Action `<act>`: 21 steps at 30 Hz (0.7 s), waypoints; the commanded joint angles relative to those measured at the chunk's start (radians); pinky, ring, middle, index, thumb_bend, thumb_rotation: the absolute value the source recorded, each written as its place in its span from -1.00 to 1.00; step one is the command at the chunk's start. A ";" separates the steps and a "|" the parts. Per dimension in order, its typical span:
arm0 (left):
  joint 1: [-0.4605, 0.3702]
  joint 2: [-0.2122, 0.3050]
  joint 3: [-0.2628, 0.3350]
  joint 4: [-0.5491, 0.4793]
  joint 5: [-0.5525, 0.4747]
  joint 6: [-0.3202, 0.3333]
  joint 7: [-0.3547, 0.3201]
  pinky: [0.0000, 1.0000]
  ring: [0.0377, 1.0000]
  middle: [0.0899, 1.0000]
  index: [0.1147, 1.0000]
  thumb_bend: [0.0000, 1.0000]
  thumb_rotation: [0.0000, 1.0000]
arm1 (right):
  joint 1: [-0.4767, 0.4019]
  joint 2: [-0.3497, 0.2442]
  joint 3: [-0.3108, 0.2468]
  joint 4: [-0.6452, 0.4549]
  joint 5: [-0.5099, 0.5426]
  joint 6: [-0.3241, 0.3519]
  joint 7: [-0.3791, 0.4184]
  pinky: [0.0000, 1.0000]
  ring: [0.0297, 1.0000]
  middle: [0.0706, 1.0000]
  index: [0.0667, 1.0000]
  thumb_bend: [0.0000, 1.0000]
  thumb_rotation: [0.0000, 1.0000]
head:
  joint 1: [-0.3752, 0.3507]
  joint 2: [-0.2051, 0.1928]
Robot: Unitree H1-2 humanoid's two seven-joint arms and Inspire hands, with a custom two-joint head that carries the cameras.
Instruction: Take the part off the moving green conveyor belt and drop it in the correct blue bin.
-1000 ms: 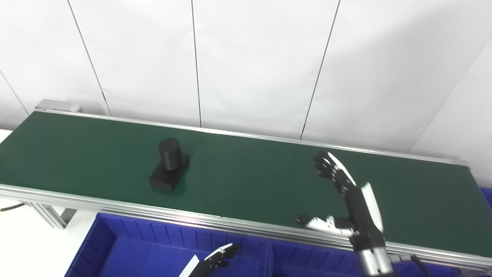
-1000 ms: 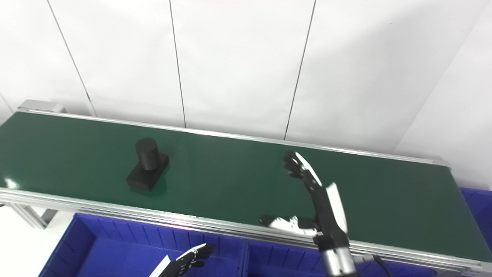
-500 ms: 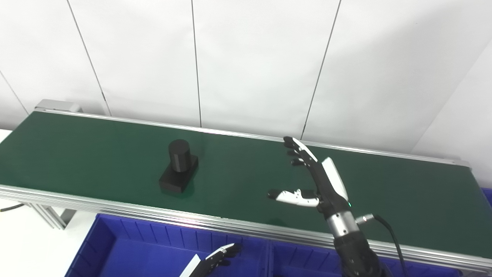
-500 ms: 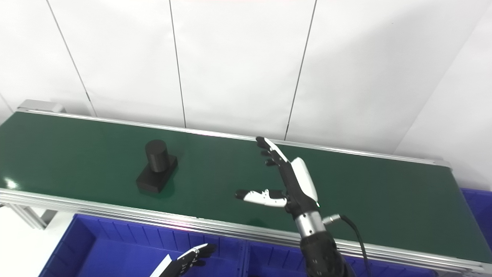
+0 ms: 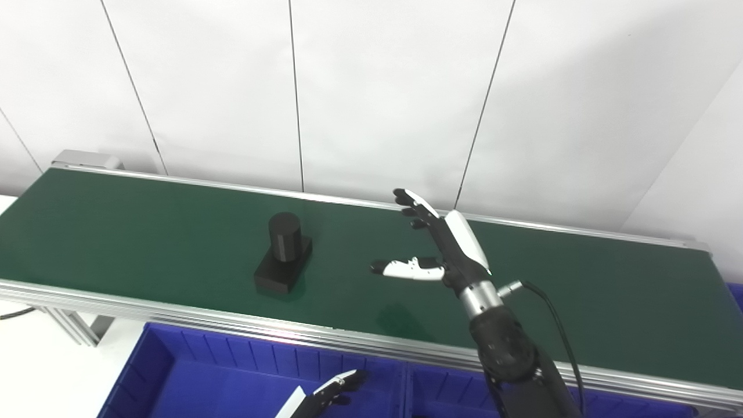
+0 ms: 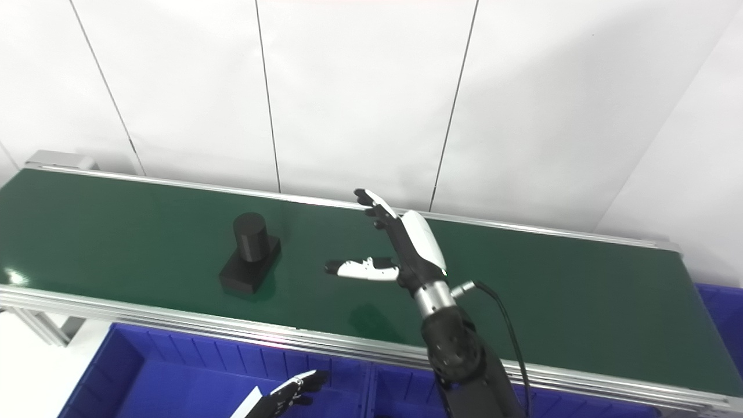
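Nearest the robot sit the blue bins (image 5: 191,371), a divider wall splitting the left compartment from the one to its right, and the left hand (image 5: 336,390) hangs low over the left bin's inner edge, only its dark fingertips and a bit of white shell showing, so I cannot tell whether it is spread or closed. Just beyond the bins runs the silver rail (image 5: 174,310) along the near edge of the green conveyor belt (image 5: 145,232), and the right arm crosses that rail from the lower right. The right hand (image 5: 432,247) is held above the middle of the belt, holding nothing, fingers stretched straight toward the far rail and the thumb (image 5: 400,268) stuck out sideways to the left, a wide gap between them. The part (image 5: 283,254), a black cylinder upright on a flat black block, rests on the belt to the left of that thumb, apart from it with bare green between. Wide bare belt lies to the right of the hand, and the white panelled wall (image 5: 371,93) stands behind the far rail
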 commanded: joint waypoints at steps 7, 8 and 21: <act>-0.010 0.011 -0.021 -0.019 0.002 -0.035 0.045 0.56 0.70 0.72 0.66 0.97 -0.02 | -0.149 0.063 0.021 0.148 -0.020 -0.028 -0.047 0.41 0.62 0.73 0.78 0.82 0.09 | 0.006 0.003; -0.009 0.012 -0.022 -0.019 0.005 -0.035 0.044 0.56 0.70 0.72 0.67 0.98 -0.01 | -0.163 0.075 0.017 0.175 -0.011 -0.034 -0.054 0.41 0.62 0.73 0.78 0.82 0.08 | 0.010 0.004; 0.004 0.023 -0.023 -0.033 -0.001 -0.035 0.036 0.51 0.68 0.72 0.67 1.00 0.03 | -0.301 0.144 0.063 0.434 -0.037 -0.072 -0.144 0.43 0.62 0.72 0.78 0.83 0.14 | 0.011 0.011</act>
